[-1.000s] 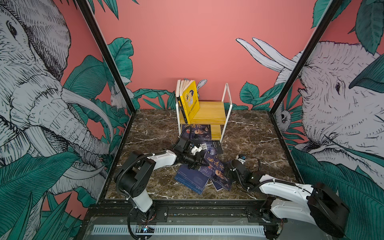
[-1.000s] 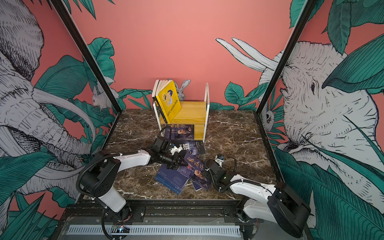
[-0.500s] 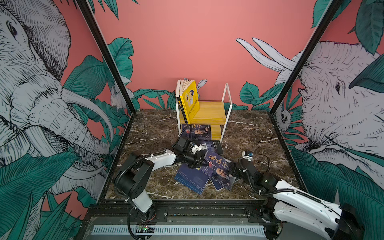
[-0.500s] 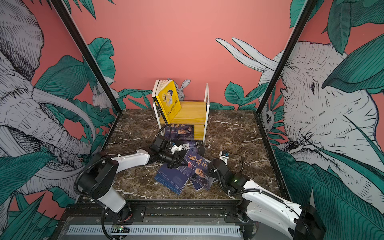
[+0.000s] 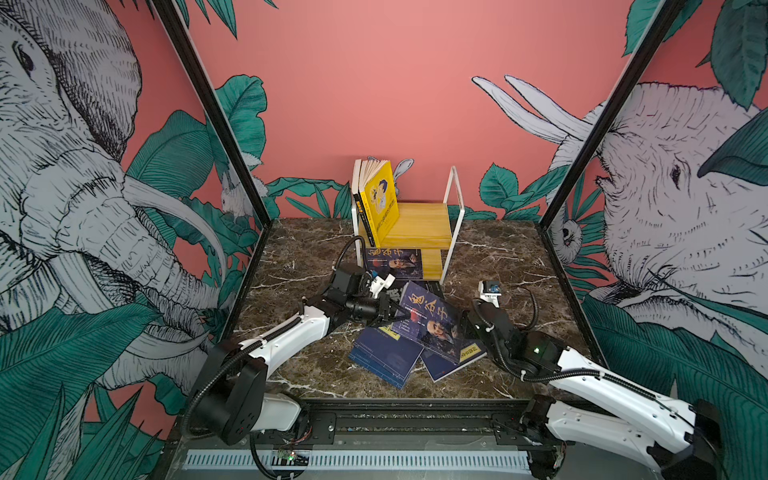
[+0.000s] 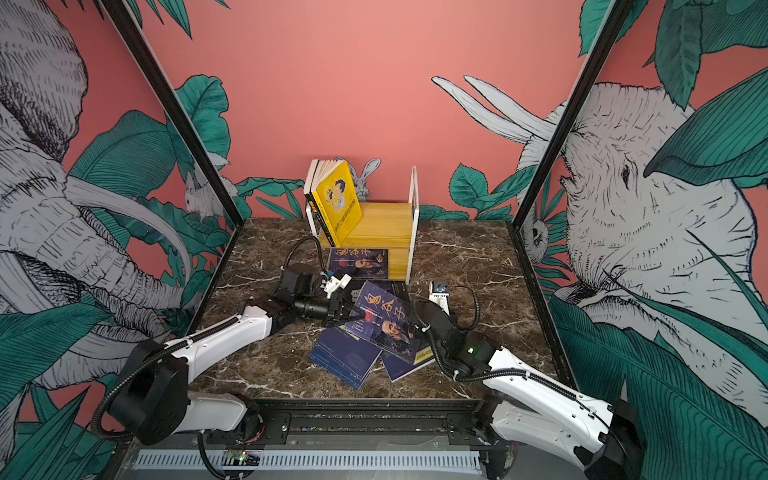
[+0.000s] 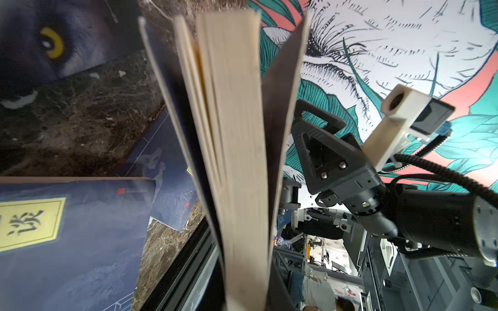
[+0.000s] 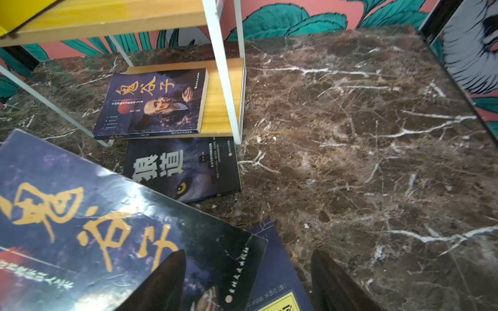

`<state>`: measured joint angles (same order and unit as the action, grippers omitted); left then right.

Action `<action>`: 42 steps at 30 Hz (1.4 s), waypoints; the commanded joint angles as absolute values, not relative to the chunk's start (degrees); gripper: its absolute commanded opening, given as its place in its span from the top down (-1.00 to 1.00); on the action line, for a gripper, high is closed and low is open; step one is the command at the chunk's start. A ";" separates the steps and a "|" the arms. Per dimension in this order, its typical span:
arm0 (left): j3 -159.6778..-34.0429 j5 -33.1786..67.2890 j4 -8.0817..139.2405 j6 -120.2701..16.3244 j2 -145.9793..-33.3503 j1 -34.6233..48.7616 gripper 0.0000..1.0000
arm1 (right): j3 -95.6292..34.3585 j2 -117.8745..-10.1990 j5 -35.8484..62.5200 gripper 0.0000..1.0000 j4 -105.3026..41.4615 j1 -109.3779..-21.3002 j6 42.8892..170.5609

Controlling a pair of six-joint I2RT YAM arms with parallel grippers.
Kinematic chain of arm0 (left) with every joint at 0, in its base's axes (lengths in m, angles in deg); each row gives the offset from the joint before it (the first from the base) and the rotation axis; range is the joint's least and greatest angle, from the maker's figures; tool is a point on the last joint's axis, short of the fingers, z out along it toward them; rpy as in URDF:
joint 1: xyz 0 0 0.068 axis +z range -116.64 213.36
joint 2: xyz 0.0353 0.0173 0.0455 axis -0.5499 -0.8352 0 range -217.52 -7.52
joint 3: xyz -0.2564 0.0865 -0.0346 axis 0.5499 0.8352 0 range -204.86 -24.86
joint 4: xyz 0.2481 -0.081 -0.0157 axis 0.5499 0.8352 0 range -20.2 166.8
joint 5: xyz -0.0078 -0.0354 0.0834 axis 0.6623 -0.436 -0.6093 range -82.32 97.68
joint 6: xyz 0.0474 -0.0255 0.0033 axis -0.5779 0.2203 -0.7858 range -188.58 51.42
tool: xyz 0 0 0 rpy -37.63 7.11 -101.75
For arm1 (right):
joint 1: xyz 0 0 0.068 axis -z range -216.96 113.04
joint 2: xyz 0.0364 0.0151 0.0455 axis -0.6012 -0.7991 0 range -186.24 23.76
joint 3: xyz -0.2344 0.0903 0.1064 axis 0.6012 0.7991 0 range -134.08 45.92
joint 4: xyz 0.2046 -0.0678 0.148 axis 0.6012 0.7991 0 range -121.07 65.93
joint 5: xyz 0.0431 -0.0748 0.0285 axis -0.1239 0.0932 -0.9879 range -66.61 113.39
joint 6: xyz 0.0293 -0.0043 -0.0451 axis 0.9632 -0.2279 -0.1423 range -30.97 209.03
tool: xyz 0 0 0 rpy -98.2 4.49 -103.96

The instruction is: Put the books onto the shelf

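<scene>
Since a second ago, your left claw (image 5: pixel 392 313) has tipped the dark book (image 5: pixel 430 318) up off the pile, and your right claw (image 8: pixel 248 258) has risen beside it. The left claw is clamped on the book's left edge, holding it tilted just in front of the shelf (image 5: pixel 419 226). The right claw's fingers stand well apart, one tip over the cover's corner and the other over bare table (image 5: pixel 498 257); you can't tell whether either touches. The page block hides the left claw's fingers from its own camera. The lifted cover half hides the black book (image 8: pixel 183 167) and overlaps two blue books (image 5: pixel 384 359) lying flat. On the shelf, the yellow book (image 5: pixel 380 199) leans at the left end and another dark one (image 5: pixel 397 262) overhangs the lower board. The top board's right part and the table right of the shelf are open.
</scene>
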<state>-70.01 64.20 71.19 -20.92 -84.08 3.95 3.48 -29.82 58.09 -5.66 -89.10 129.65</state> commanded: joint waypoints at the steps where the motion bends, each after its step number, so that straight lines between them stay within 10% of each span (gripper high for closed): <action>1: -69.25 66.54 68.86 -23.35 -79.81 6.43 1.00 | 4.06 -28.94 64.63 -0.50 -3.11 -89.29 126.59; 14: -71.03 68.05 67.72 -20.96 -78.09 12.17 1.00 | -4.45 -34.78 77.46 -0.49 -8.90 -100.67 105.53; 30: -71.62 71.14 60.50 -12.41 -76.48 17.14 1.00 | 3.89 -53.80 91.96 -0.54 -65.25 -120.50 51.19; 37: -71.97 72.26 60.29 -12.05 -76.79 17.19 1.00 | 3.04 -73.33 98.59 -0.54 -111.91 -121.59 16.60; 42: -72.18 72.66 60.82 -12.72 -77.02 17.25 1.00 | -1.63 -81.90 98.83 -0.51 -111.88 -120.86 8.96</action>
